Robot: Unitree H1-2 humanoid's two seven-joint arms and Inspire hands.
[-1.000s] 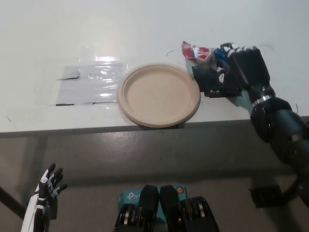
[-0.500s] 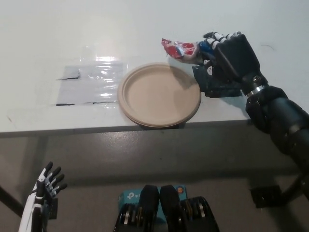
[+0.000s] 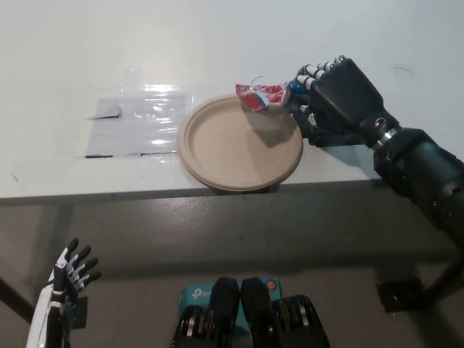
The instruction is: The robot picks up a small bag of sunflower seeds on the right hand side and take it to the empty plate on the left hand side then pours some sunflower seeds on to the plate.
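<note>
A small red, white and blue bag of sunflower seeds (image 3: 258, 96) hangs tilted over the far right rim of the tan plate (image 3: 225, 148), which looks bare. My black right hand (image 3: 335, 98) is shut on the bag's right end, just right of the plate. Low at the picture's bottom left, below the table edge, my white left hand (image 3: 70, 270) rests with its fingers spread and nothing in it.
The white table (image 3: 217, 43) runs across the view, its front edge just under the plate. A clear plastic sheet (image 3: 136, 129) lies flat left of the plate. A dark flat object (image 3: 326, 134) sits on the table beneath my right hand.
My right hand carried the bag left, from beside the plate to above its far right rim. The left hand stayed low.
</note>
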